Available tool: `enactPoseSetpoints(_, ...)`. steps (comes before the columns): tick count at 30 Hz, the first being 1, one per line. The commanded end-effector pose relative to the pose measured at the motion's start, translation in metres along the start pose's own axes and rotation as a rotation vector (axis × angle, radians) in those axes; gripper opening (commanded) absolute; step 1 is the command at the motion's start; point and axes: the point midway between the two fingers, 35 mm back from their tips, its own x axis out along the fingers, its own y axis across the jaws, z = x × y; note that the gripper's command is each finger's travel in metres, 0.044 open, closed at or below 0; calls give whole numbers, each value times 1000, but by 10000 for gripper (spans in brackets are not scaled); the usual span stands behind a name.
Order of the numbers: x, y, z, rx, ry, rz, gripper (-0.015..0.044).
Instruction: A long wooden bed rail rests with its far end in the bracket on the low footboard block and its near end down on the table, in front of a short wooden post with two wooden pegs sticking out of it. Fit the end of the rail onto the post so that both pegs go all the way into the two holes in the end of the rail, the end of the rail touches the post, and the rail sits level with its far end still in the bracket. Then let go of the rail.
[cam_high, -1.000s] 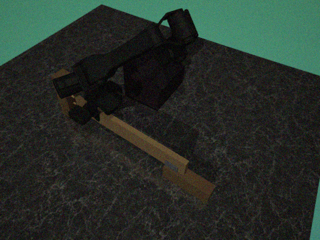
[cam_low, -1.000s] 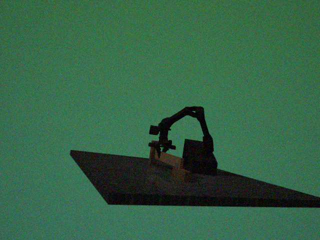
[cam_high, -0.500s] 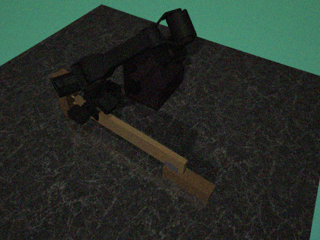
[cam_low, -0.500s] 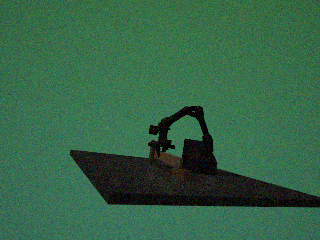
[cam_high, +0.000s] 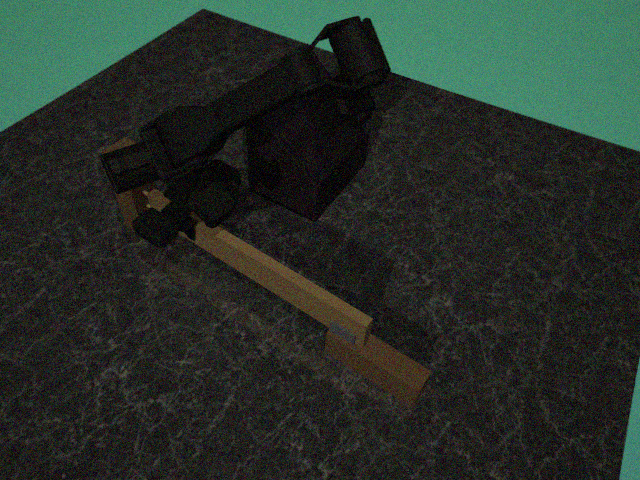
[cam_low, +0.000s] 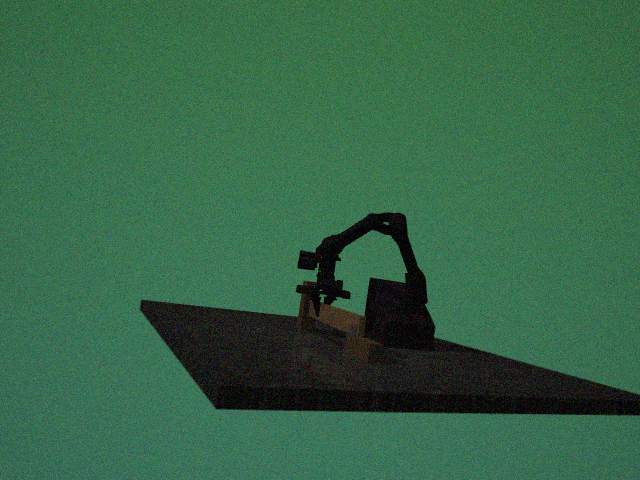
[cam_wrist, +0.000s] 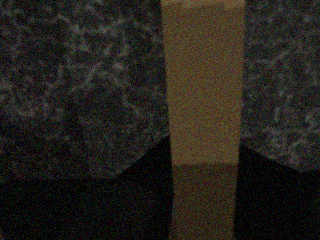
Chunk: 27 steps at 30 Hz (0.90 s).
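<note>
The long pale rail (cam_high: 289, 279) (cam_low: 338, 317) (cam_wrist: 205, 85) is raised off the table at its near end. Its far end sits in the bracket (cam_high: 342, 332) on the low footboard block (cam_high: 390, 369) (cam_low: 356, 349). My gripper (cam_high: 200, 227) (cam_low: 322, 305) (cam_wrist: 192, 143) points down and is shut on the rail near the post end. The post (cam_high: 125, 207) (cam_low: 303, 316) stands just beyond that end. The two pegs show as small light spots between post and rail, so a small gap remains visible. Peg alignment and exact levelness are too dark to tell.
The dark robot base (cam_high: 310, 149) (cam_low: 398, 315) stands beside the rail, and the arm (cam_high: 268, 82) (cam_low: 356, 229) arches from it over the rail's post end. The wrist housing hides part of the post. The marbled tabletop (cam_high: 491, 310) (cam_low: 258, 356) lies beneath.
</note>
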Motion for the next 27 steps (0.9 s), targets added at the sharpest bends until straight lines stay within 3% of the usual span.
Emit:
enactPoseSetpoints(1, -5, -3, -4, -1, 4, -15, 0)
enactPoseSetpoints(27, -5, -3, -12, -1, 4, -15, 0)
